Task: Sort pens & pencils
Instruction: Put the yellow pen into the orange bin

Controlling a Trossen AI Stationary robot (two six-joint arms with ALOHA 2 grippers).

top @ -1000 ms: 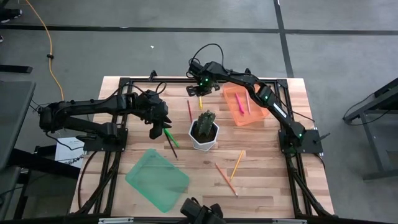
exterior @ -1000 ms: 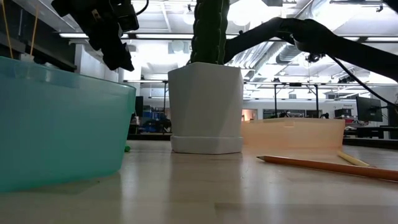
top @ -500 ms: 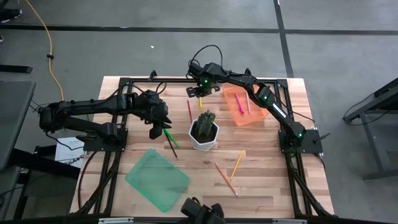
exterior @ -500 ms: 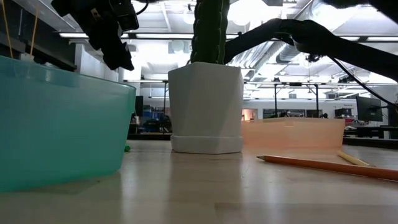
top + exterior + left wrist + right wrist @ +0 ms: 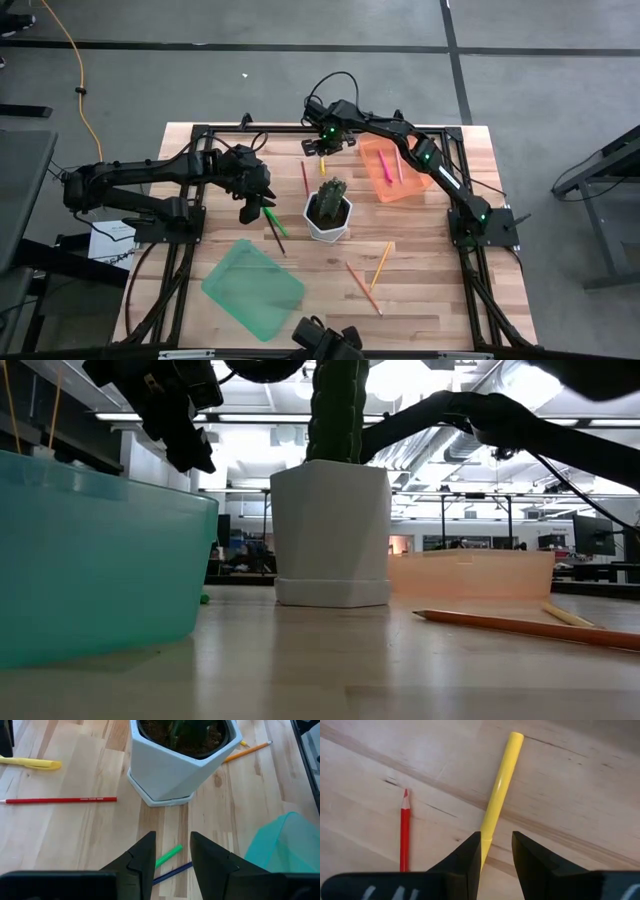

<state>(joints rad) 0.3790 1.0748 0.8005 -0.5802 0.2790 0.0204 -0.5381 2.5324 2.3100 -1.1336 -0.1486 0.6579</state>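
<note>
on my left, the left gripper [image 5: 252, 208] hovers with its fingers narrowly parted and empty over the green pen [image 5: 168, 855] and the dark pencil [image 5: 172, 872], just beside the white cactus pot [image 5: 328, 217]. a green bin [image 5: 253, 288] sits nearer me. the red pencil [image 5: 304, 177] lies behind the pot. the right gripper [image 5: 496, 851], narrowly parted, straddles the yellow pen [image 5: 498, 793]. further right, the orange tray [image 5: 412, 186] holds the pink pen [image 5: 385, 166].

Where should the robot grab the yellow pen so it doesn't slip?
Grip the yellow pen around the middle of its barrel, coming straight down. It lies flat and apart from the red pencil, so the right end effector, open and lined up over it, can probably close across its thin width.
</note>
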